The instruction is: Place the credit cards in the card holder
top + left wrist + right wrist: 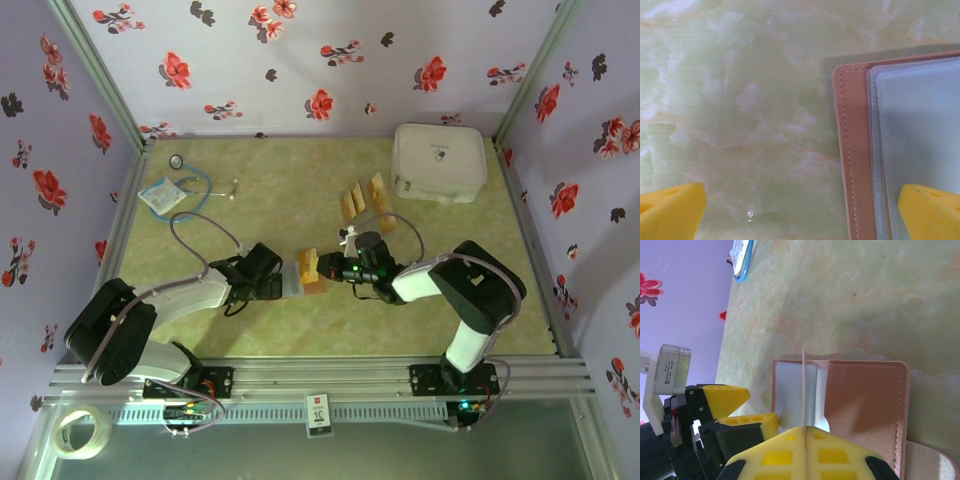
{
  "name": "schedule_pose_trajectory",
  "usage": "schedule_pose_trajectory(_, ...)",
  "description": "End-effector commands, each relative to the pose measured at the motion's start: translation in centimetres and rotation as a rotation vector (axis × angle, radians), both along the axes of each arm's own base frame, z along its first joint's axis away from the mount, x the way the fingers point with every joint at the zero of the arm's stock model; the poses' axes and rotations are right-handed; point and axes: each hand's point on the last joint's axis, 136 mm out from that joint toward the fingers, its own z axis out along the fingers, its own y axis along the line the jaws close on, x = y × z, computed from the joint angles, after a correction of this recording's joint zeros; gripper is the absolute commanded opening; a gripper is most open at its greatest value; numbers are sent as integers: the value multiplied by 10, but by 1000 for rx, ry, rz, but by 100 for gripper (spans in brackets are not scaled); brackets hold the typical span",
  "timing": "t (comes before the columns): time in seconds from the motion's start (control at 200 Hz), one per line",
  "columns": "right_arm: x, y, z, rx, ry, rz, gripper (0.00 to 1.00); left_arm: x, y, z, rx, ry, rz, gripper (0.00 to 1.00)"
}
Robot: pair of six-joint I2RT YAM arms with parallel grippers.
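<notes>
The pale green marbled surface (250,330) carried everything, inside flowered walls. At its far right corner sat a large white rounded zippered case (440,162), and at the far left a blue-tubed stethoscope (185,190), both well apart from the work.

At the centre lay the small reddish-brown leather card holder (312,272), opened flat between the two arms, its clear plastic sleeves on the side toward the left arm and its bare leather flap toward the right. Several thin golden-orange rectangular credit cards (378,192) lay loose beyond it, nearer the white case.

The left hand (800,210) was released, its yellow pads spread wide. One pad hung over bare surface and the other over the sleeves, so the holder's stitched outer edge lay between them.

The right hand (805,435) was clenched on one tan credit card (803,390), which showed edge-on as a thin line. The card's long axis ran across the fingertips, front to back, and crossed the bare flap just beside the holder's fold. The right hand was therefore the nearer and the only one loaded, with mostly the bare leather flap under its card. From that edge-on angle I could not tell whether the card's leading edge had entered a pocket or merely stood over the holder.

The next move probably turned on lining the card's edge up with a sleeve mouth while the left hand steadied the holder.
</notes>
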Motion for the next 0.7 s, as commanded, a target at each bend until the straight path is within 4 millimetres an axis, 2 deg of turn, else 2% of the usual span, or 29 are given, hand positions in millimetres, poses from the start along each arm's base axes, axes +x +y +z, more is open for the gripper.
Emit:
schedule_pose_trajectory(0.0,-2,7,0,17,-12,18,0,-15,21,-17,97,51,22,100)
schedule_pose_trajectory(0.695,-6,24,-4,60,0,47,0,-17,24,-20,102,56,33,100)
